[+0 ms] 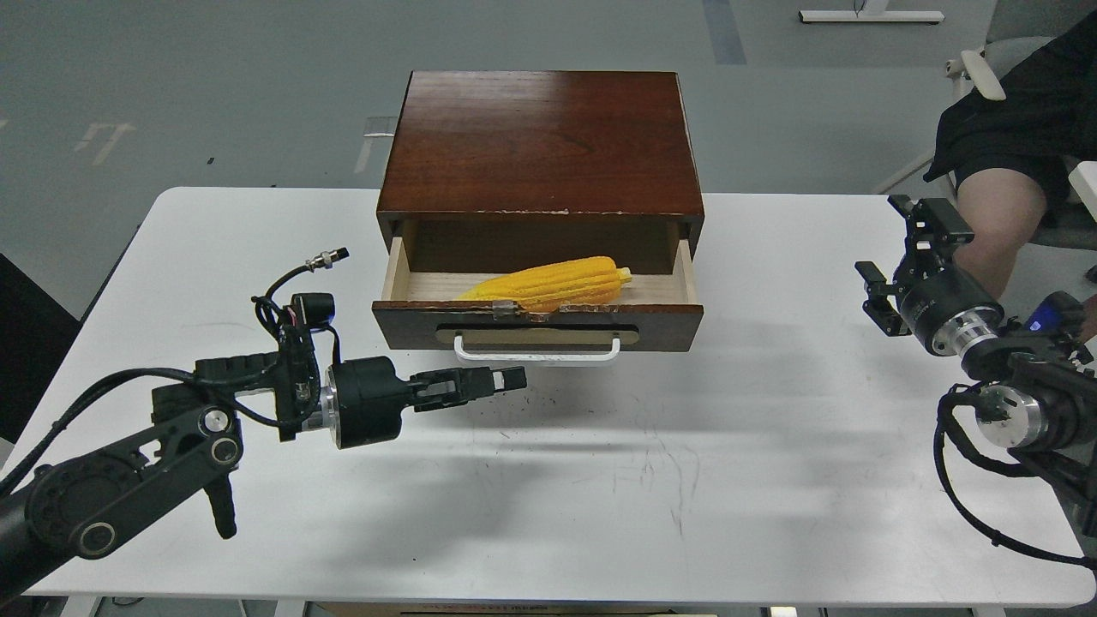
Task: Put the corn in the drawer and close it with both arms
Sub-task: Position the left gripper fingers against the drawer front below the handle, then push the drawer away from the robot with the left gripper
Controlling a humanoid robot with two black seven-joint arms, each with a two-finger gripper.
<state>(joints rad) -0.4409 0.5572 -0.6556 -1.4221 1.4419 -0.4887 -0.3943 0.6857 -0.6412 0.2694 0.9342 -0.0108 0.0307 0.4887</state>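
Observation:
The yellow corn [553,284] lies inside the open drawer [537,326] of the dark reddish-brown wooden box [540,141], tapered end to the left. The drawer's white bar handle [537,351] faces me. My left gripper [512,378] points right, just below and in front of the handle's left part, its fingers close together and holding nothing. My right gripper [900,253] is open and empty over the table's right side, well away from the drawer.
The white table [600,480] carries only the box. A seated person's leg [994,214] and chair are at the far right, close behind my right gripper. A loose cable connector [330,255] sticks up from my left wrist.

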